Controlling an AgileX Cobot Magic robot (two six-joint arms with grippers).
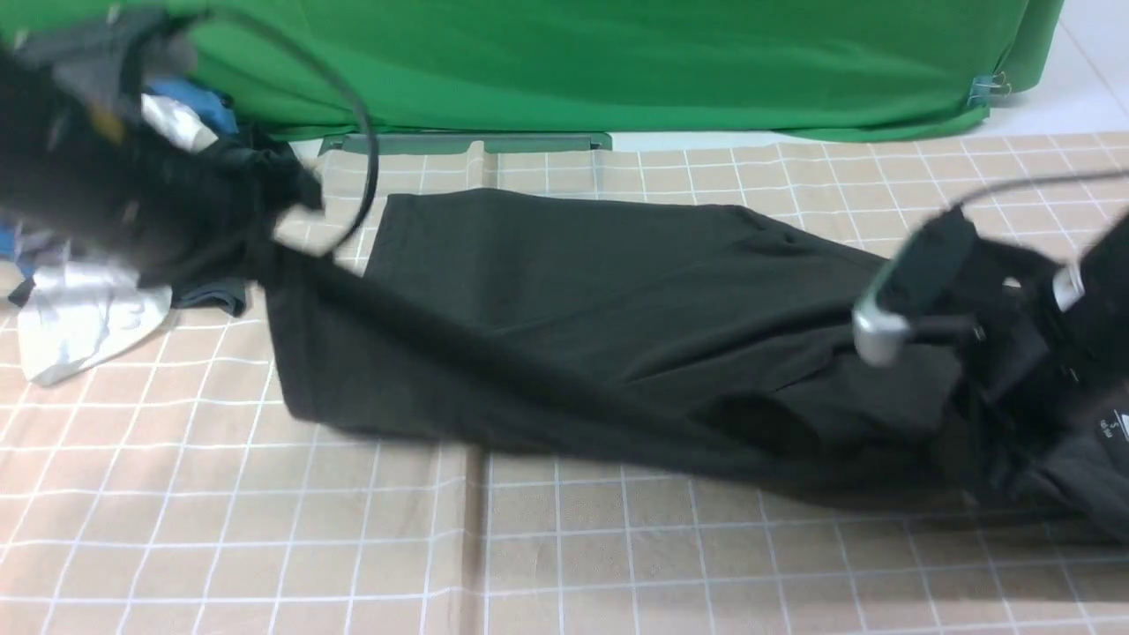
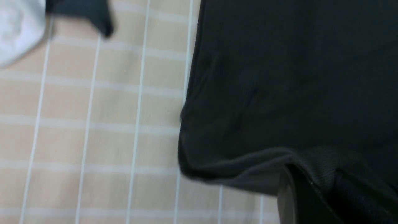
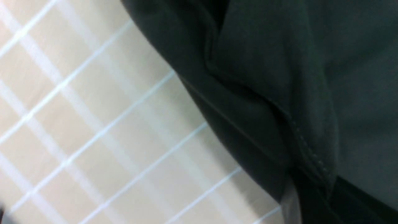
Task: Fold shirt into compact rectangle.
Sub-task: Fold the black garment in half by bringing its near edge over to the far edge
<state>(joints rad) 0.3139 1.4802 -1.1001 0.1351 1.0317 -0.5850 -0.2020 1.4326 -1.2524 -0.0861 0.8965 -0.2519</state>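
Note:
The black shirt [image 1: 600,326] is stretched across the checked cloth between my two arms, its near edge lifted. My left gripper [image 1: 265,251] is blurred at the far left and shut on one end of the shirt. The left wrist view shows a ribbed edge of the shirt [image 2: 279,77] pinched at the left gripper [image 2: 323,186]. My right gripper [image 1: 979,397] at the right is shut on the other end, close to a white neck label [image 1: 1113,428]. In the right wrist view a stitched fold of the shirt [image 3: 273,77] runs into the right gripper [image 3: 314,193].
A white garment [image 1: 84,322] and a smaller dark grey garment [image 1: 216,295] lie at the far left beside the left arm. A green backdrop [image 1: 617,62] hangs along the far edge. The beige checked tablecloth [image 1: 265,529] covers the table.

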